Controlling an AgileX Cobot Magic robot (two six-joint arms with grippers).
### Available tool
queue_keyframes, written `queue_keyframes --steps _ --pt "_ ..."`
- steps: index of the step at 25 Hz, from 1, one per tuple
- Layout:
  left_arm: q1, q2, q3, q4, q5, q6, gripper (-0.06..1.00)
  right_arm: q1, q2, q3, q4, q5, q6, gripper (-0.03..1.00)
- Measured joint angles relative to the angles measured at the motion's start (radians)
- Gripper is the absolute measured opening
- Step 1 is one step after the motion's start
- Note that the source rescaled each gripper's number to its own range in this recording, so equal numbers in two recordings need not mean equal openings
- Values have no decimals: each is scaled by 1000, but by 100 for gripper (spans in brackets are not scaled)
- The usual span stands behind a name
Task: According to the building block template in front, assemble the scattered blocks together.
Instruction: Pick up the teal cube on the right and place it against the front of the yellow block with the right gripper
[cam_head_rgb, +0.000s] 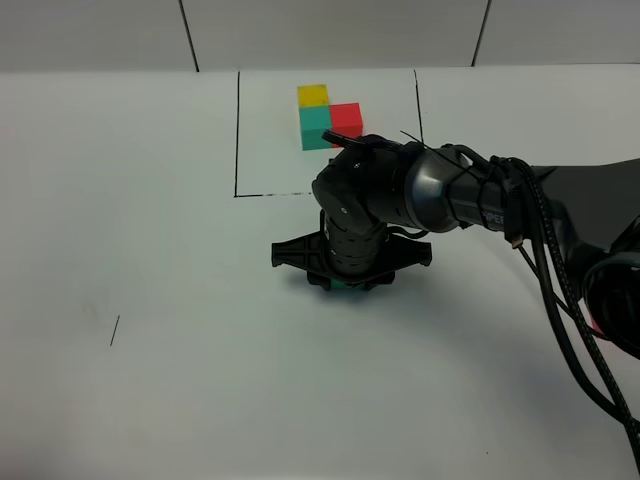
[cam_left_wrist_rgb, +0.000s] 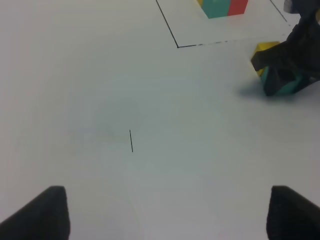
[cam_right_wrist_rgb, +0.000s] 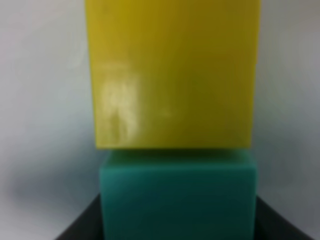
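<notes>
Mid-desk (cam_head_rgb: 150, 400), just short of template (cam_head_rgb: 325, 118), R gripper (cam_head_rgb: 345, 280) clamps teal block (cam_right_wrist_rgb: 177, 200); yellow block (cam_right_wrist_rgb: 172, 75) abuts its template-side face. L gripper (cam_left_wrist_rgb: 162, 215) open, idle.

The only writing is small white lettering on the right arm's (cam_head_rgb: 468, 200) black link, too blurred to read.

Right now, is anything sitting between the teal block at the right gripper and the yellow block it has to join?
Nothing visible. In the right wrist view the teal block lies between the fingers of the right gripper, and the yellow block sits directly against it, with no gap showing where they meet.
</notes>
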Motion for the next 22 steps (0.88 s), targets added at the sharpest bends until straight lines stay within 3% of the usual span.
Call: queue_keyframes --steps 22 --pt "0 0 0 0 0 0 83 -10 1 0 -9 -6 -5 20"
